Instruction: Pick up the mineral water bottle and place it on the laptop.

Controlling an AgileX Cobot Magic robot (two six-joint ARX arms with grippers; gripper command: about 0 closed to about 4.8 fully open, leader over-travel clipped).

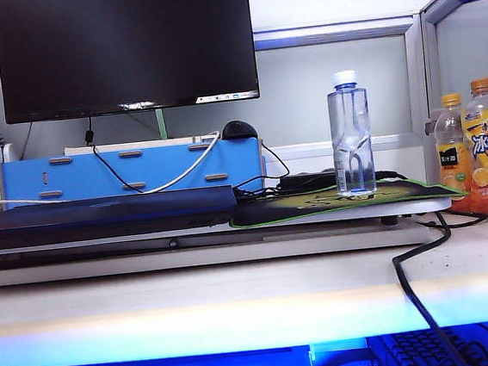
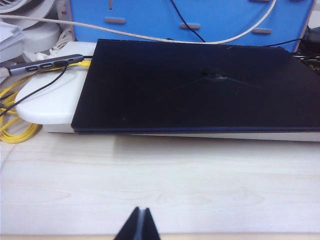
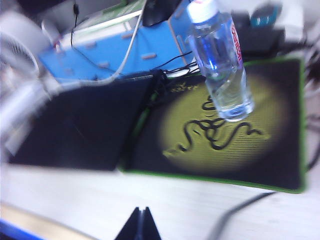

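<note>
Only the exterior view shows juice bottles; left gripper and right gripper hover closed, empty, short of the laptop and mineral water bottle.

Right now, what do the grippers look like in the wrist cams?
Little shows. The left gripper appears only as two dark, near-black fingers tapering to a point with a thin pale seam between them. The right gripper looks the same: dark pointed fingers. No cables, markings or labels are visible on either. Only the right arm shows in the exterior view.
</note>
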